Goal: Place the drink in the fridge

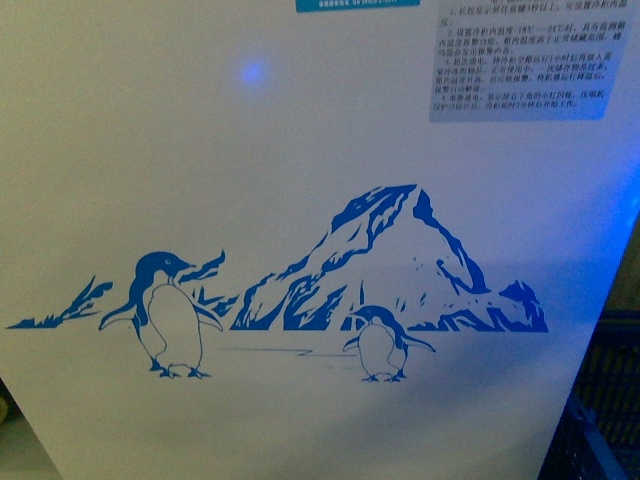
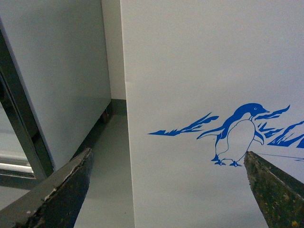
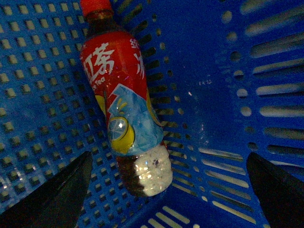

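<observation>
Two arms, neither one holding anything. Findings, largest item first.

The fridge (image 1: 300, 200): its white front panel fills the front view, with the blue penguin-and-mountain decal (image 1: 400, 260) across the middle and a printed instruction sticker (image 1: 520, 60) at the upper right. The top rim and lid are out of view, so you cannot confirm from here whether it is open.

A grey cabinet (image 2: 61, 80) stands just beside the fridge, with a narrow gap of floor between them.

The blue perforated basket (image 3: 228, 95) sits under the right wrist camera. The iced tea bottle (image 3: 123, 104) lies on its side on the basket floor, red cap (image 3: 95, 5) pointing away from the gripper.

The right gripper (image 3: 168, 155) hangs above the bottle's base end, jaws spread wide and not touching it. The left gripper (image 2: 167, 153) faces the fridge front, jaws also wide apart.

Judgement: the pick-up step is in hand and not yet done. Next, you would need to lower the right gripper, straddle the bottle across its label and close firmly; a round, wet-looking body may roll or slip. Check the lid before carrying the bottle over.
</observation>
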`<move>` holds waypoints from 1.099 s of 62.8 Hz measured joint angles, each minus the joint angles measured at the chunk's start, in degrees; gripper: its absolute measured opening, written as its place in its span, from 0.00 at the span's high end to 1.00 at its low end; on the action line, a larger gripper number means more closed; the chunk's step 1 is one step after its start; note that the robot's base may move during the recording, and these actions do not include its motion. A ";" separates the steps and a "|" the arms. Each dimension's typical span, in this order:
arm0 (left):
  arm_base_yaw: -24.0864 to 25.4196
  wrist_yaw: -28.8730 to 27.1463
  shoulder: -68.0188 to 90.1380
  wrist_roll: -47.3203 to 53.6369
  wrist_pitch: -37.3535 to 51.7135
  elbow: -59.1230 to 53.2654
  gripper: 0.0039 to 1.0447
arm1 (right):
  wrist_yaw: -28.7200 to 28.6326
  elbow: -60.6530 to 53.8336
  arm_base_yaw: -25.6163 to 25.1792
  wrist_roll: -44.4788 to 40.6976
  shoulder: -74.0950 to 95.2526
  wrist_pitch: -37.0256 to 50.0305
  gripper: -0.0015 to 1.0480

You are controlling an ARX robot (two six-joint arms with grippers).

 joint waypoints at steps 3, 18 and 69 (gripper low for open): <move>0.00 0.00 0.00 0.00 0.00 0.00 0.08 | 0.07 1.09 -0.42 -0.31 1.42 0.15 0.07; 0.00 0.00 0.00 0.00 0.00 0.00 0.08 | -0.26 9.64 -2.80 1.99 9.84 -4.90 0.07; 0.00 0.00 0.00 0.00 0.00 0.00 0.08 | 6.62 23.65 -5.31 9.51 21.44 -12.50 0.07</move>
